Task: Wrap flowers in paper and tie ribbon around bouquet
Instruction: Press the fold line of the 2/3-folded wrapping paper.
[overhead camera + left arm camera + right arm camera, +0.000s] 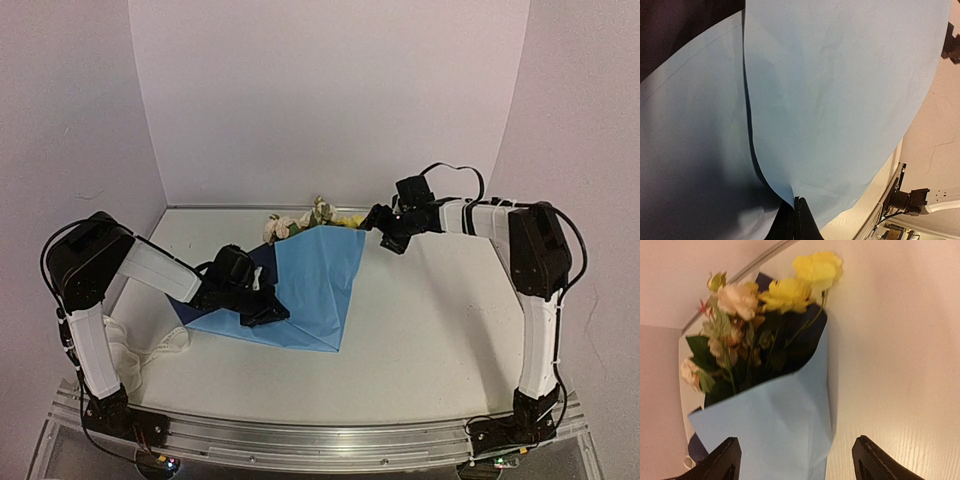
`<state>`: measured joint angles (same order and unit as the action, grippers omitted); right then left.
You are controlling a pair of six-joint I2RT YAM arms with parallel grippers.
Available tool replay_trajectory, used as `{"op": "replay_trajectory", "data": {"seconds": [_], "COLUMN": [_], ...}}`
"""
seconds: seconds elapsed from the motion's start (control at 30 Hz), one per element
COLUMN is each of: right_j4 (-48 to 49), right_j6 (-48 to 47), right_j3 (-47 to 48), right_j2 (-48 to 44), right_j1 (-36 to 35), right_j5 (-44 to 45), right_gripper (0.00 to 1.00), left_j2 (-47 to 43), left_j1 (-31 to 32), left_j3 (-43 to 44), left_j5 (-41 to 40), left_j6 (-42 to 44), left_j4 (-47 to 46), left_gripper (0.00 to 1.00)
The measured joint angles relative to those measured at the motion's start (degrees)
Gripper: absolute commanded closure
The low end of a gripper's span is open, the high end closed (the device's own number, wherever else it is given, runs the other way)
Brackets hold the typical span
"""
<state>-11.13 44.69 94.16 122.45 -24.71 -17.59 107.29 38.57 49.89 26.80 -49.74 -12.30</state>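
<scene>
Right wrist: bouquet (771, 410) beyond the hand (796, 441)

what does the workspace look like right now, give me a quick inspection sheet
surface: white table, no spills or marks seen
job's things: light-blue paper folded over the flowers, blooms sticking out at the far end; off-white ribbon lying loose beside the left arm, not tied on
clutter: nothing seen
grippers: left gripper shut on the paper's edge; right gripper open, fingers spread either side of the wrapped paper near the blooms, holding nothing
cables: black cable looping above the right arm's wrist, none lying on the paper
surroundings: plain white walls; metal rail along the near edge
</scene>
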Motion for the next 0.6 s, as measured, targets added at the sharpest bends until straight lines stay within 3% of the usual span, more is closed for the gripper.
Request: {"op": "replay_trajectory", "data": {"seconds": [0.23,0.6], "right_j4": [5.25,22.35], "right_j6": [3.61,8.01], "right_j3": [6.29,-1.61], "right_j2": [8.57,9.36], "right_j1": [2.71,2.15], "right_j5": [-1.87,-5.78], "right_gripper": [0.26,0.36], "left_j2": [0.08,0.84], "left_j1": [-0.08,-1.51], "left_j3": [1.34,2.14], "left_j5": [0.30,1.03], "left_j6": [0.73,1.53], "left_j4": [1.47,3.02], "left_gripper": [1.00,1.00]}}
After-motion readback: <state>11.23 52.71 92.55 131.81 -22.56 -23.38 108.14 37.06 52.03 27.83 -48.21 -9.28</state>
